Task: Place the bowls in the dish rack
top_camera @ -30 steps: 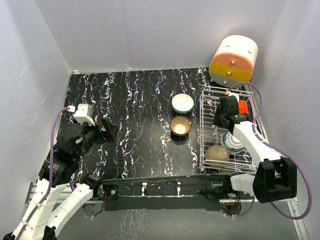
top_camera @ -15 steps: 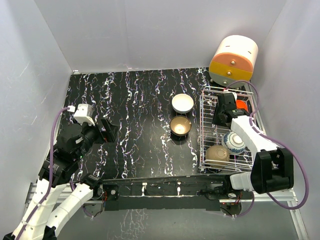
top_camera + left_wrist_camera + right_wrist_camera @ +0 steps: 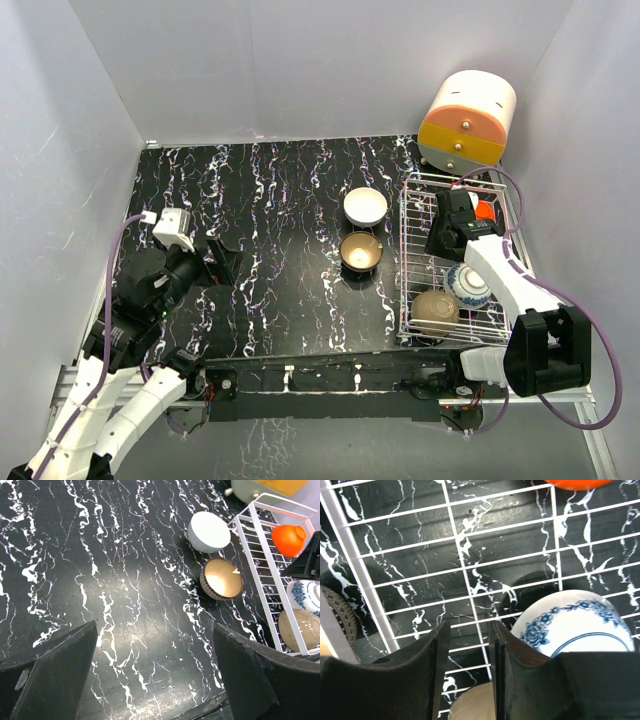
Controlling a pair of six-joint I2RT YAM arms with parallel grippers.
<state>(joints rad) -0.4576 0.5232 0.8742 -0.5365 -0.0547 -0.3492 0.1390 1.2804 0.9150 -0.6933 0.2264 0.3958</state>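
The silver wire dish rack (image 3: 412,262) stands at the right. In it lie the red bowl (image 3: 486,211), the blue-and-white bowl (image 3: 467,285) and the tan bowl (image 3: 435,311), rim down. The white bowl (image 3: 365,206) and the gold-inside bowl (image 3: 360,251) sit on the table left of the rack. My right gripper (image 3: 443,240) hovers over the rack's middle; in the right wrist view it (image 3: 469,670) is open a narrow gap and empty, beside the blue-and-white bowl (image 3: 570,625). My left gripper (image 3: 222,260) is wide open and empty (image 3: 155,675) above bare table, far from the bowls.
An orange-and-cream drum-shaped box (image 3: 466,120) stands behind the rack. White walls close in the black marbled table (image 3: 260,200) on three sides. The left wrist view shows the white bowl (image 3: 209,531) and gold-inside bowl (image 3: 221,578) beside the rack's edge (image 3: 260,555).
My right gripper has barely moved. My left wrist has moved a little to the right. No bowl has moved.
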